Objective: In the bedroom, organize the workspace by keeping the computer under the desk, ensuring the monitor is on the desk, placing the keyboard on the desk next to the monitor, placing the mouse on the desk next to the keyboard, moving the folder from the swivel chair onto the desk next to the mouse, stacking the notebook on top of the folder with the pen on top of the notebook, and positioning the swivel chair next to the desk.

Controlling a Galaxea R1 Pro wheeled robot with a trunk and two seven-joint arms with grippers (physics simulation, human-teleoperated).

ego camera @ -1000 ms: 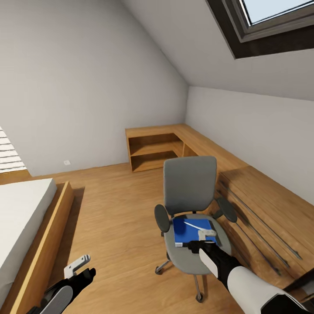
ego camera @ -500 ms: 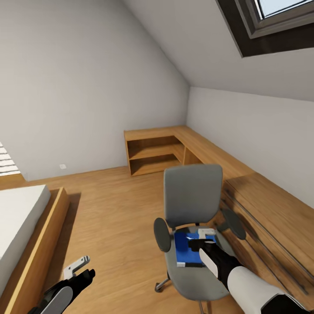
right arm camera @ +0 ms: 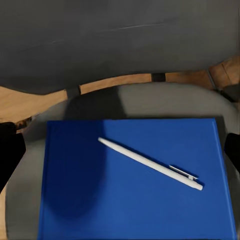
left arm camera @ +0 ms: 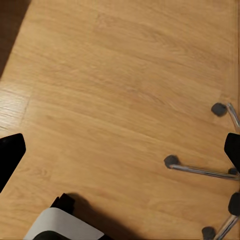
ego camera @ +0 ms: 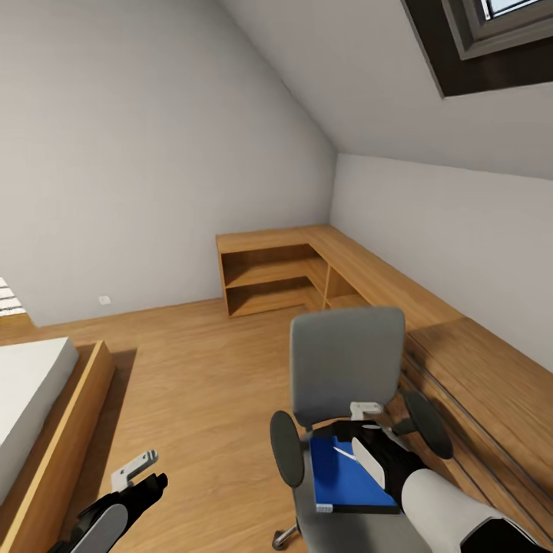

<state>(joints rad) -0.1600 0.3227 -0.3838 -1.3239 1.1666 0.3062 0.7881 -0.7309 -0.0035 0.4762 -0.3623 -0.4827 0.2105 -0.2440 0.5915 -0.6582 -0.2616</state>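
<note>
- The right gripper [ego camera: 367, 415] hangs over the seat of the swivel chair [ego camera: 346, 369], just above the far edge of the folder [right arm camera: 135, 180]; its fingers are spread apart, with nothing between them.
- The blue folder lies flat on the grey seat, directly under this gripper.
- The white pen [right arm camera: 150, 163] lies slantwise on top of the folder, touching it, below the gripper.
- The left gripper [ego camera: 138, 470] is low, well apart from the chair, over the bare wood floor [left arm camera: 120, 100]; its fingers stand apart and hold nothing.
- The chrome legs and castors of the chair base [left arm camera: 200, 170] are on the floor beside the left gripper.
- Beyond the chair, the low oak shelving [ego camera: 276, 269] runs along the grey wall into the corner.
- A bed [ego camera: 31, 384] stands far to the left.
</note>
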